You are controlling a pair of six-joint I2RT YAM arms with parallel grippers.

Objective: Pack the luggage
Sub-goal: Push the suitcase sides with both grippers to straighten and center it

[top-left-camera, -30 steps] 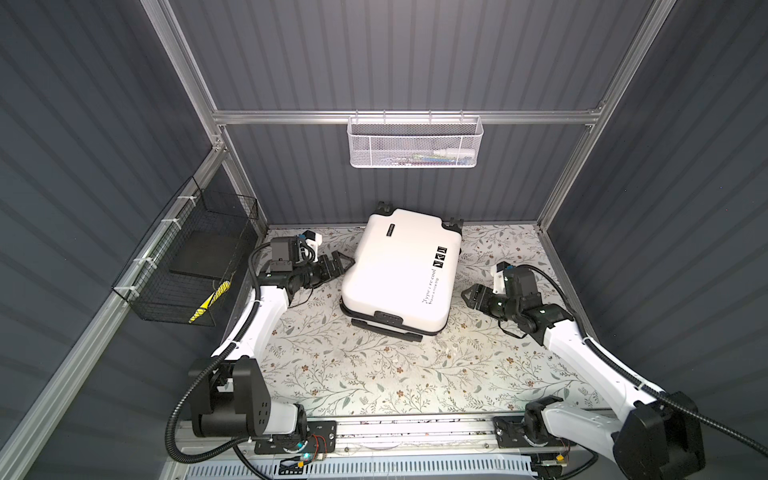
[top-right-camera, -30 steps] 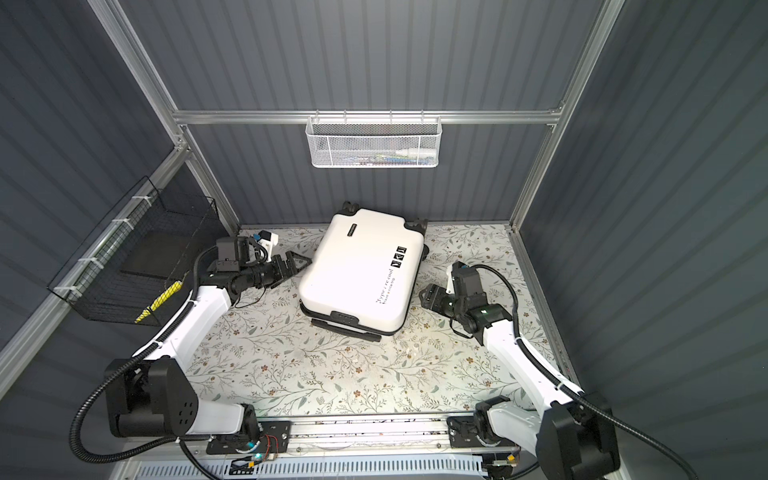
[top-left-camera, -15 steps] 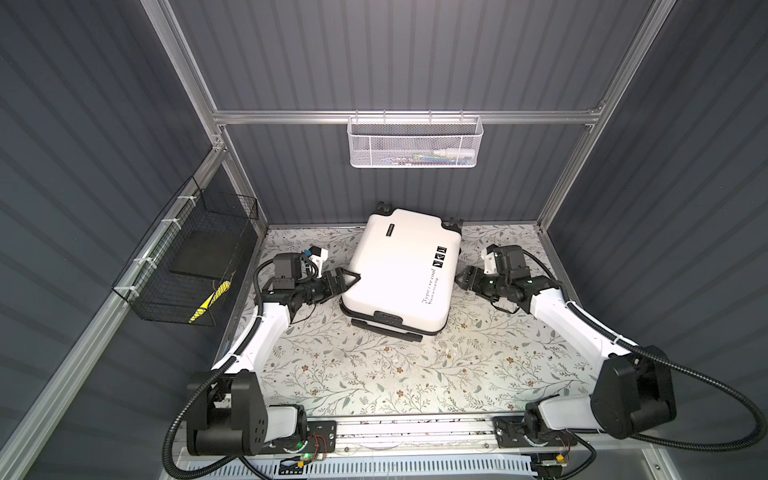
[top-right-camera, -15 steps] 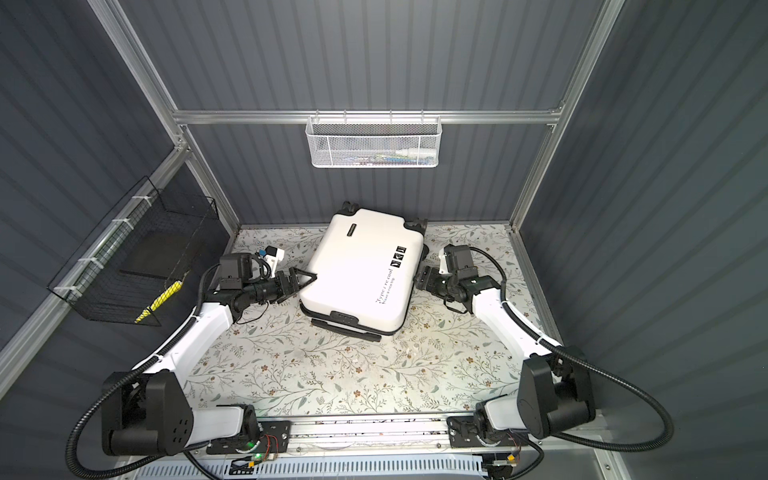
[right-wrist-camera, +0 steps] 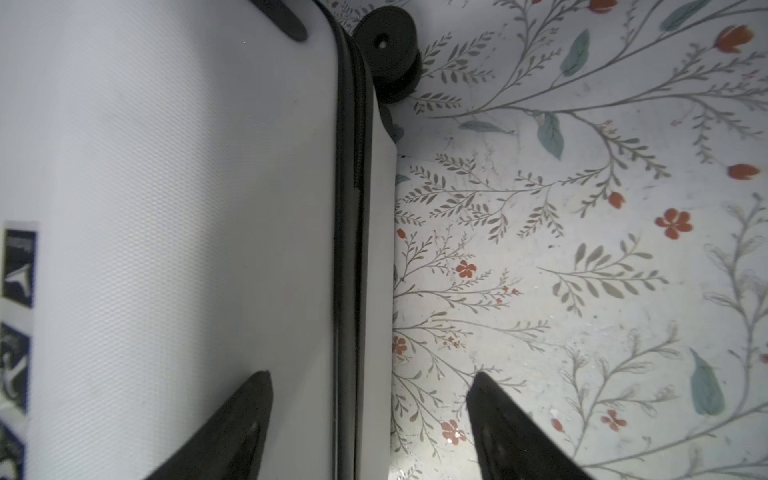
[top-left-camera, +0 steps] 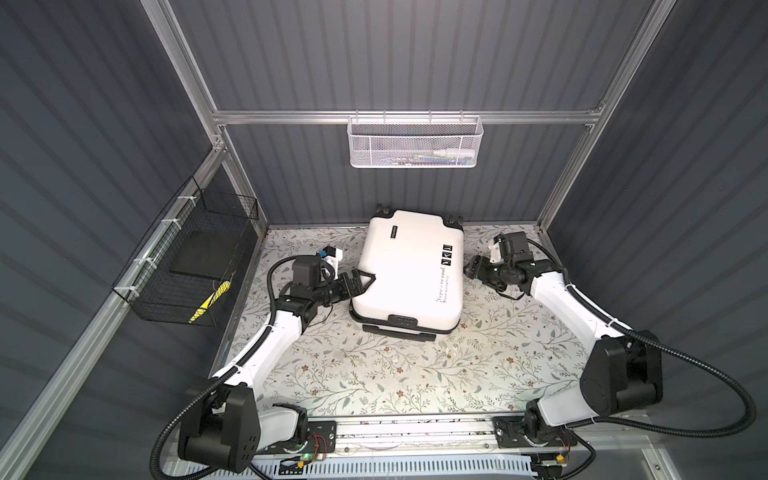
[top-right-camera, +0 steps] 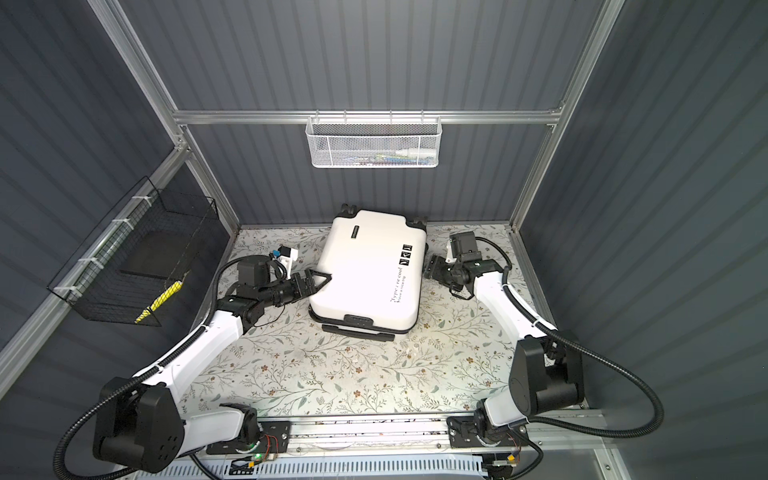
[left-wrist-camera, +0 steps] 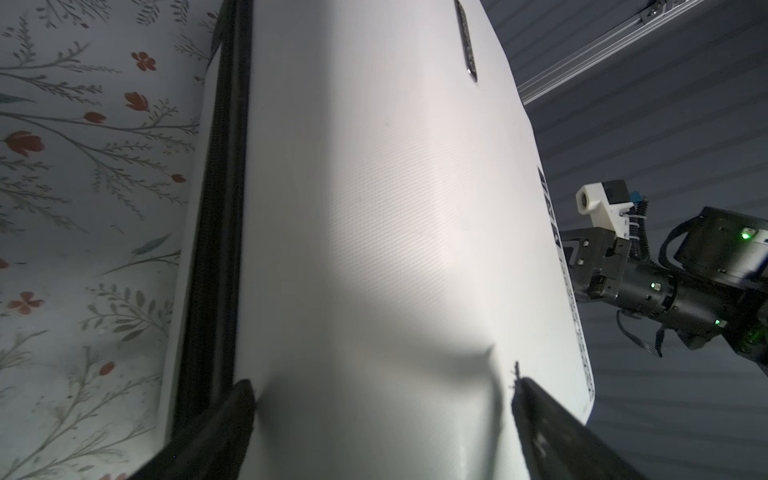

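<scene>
The luggage (top-left-camera: 409,266) (top-right-camera: 368,266) is a white hard-shell suitcase, closed and lying flat on the floral table. Its black wheels (top-left-camera: 383,209) point to the back wall and its black handle (top-left-camera: 397,332) to the front. My left gripper (top-left-camera: 362,279) (left-wrist-camera: 382,388) is open at its left side, with one finger (left-wrist-camera: 239,401) by the black zipper seam and the other over the top shell. My right gripper (top-left-camera: 469,269) (right-wrist-camera: 370,382) is open at its right side. One of its fingertips (right-wrist-camera: 257,388) lies over the shell, the other over the table beside it.
A white mesh basket (top-left-camera: 414,143) with small items hangs on the back wall. A black wire basket (top-left-camera: 195,266) on the left wall holds a flat black thing and a yellow item. Bare floral table (top-left-camera: 374,374) stretches in front of the suitcase.
Both grippers have closed in on the suitcase's sides. The right arm swung from the front right toward the back. The left gripper slid onto the left edge. The suitcase has turned a little straighter, its handle end shifting to the right.
</scene>
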